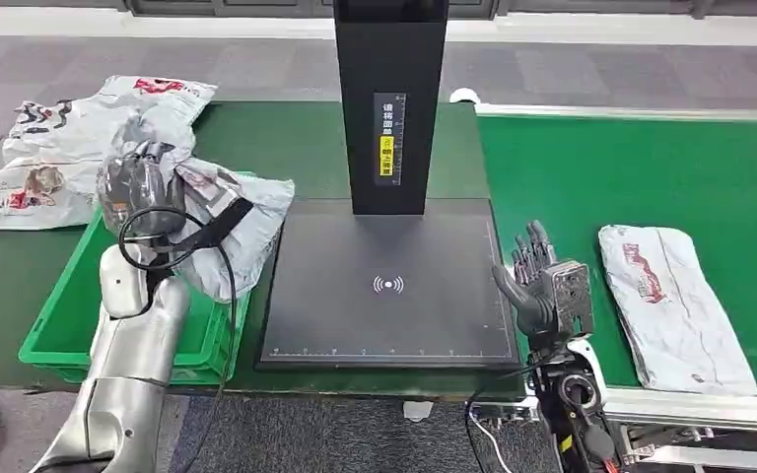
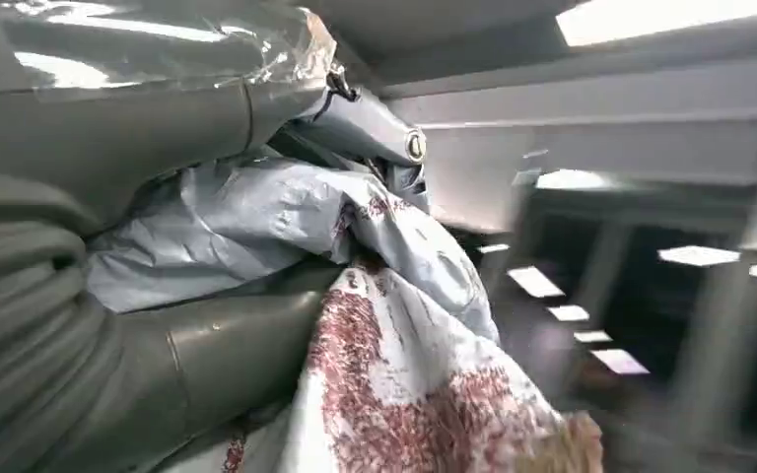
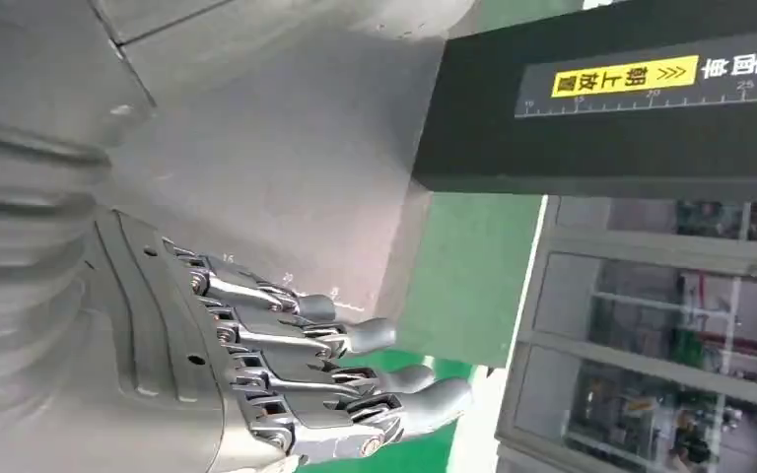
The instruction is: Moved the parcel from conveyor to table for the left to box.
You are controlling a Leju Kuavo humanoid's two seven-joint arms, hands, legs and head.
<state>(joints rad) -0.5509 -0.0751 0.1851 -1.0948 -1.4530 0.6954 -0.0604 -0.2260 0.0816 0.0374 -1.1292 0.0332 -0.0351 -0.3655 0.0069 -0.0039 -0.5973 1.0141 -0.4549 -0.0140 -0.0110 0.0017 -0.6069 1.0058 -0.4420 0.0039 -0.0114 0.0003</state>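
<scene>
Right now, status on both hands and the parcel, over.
Left robot hand grips grey parcel above green crate. Right robot hand open, empty, beside scanner platform. Another parcel waits on conveyor.

Head view was evenly lit and sharp, left wrist view motion-blurred with ceiling-light glare, right wrist view slightly soft.

- You are looking at a parcel-sorting station in a warehouse or logistics hall.
- A wide green conveyor belt [image 1: 641, 177] runs along the right, carrying a flat white plastic mailer bag with red print [image 1: 672, 304].
- In the middle sits a flat black scanning platform [image 1: 389, 286] with a wireless symbol, and a black upright post [image 1: 390, 99] bearing a ruler strip.
- A green plastic crate [image 1: 69, 315] stands at the left, with more white mailer bags [image 1: 69, 148] piled beyond it.
- Grey carpet flooring [image 1: 601, 69] lies behind.
</scene>
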